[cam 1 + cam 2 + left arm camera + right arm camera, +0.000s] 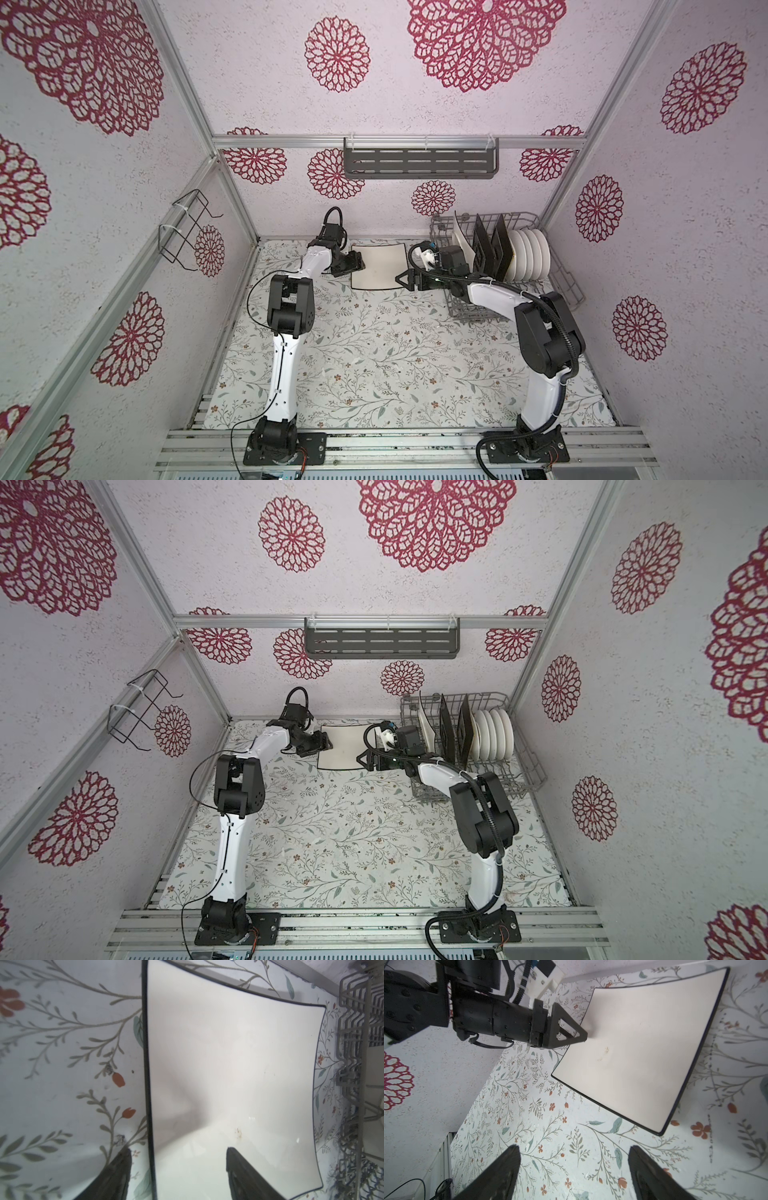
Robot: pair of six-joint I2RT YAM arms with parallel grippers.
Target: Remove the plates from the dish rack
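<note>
**Left to right.** My left gripper has its jaws spread wide astride the left rim of the cream plate. One finger is above the plate's face and the other is over the table; nothing is gripped.

The plate lies flat, face up, near the table's far edge and just left of the dish rack. It looks almost square, and its slightly longer axis seems to run along that far edge.

My right gripper, equally spread and empty, hovers by the plate's near right corner.

The rack is at the far right corner. In it a second cream plate, two black square plates and a row of round white plates stand on edge, faces toward the table's left.

**Step, as judged:** one plate is unloaded and free of both grippers. The next move calls for a pinch on an upper rim, then a straight lift clear of the tines.
</note>
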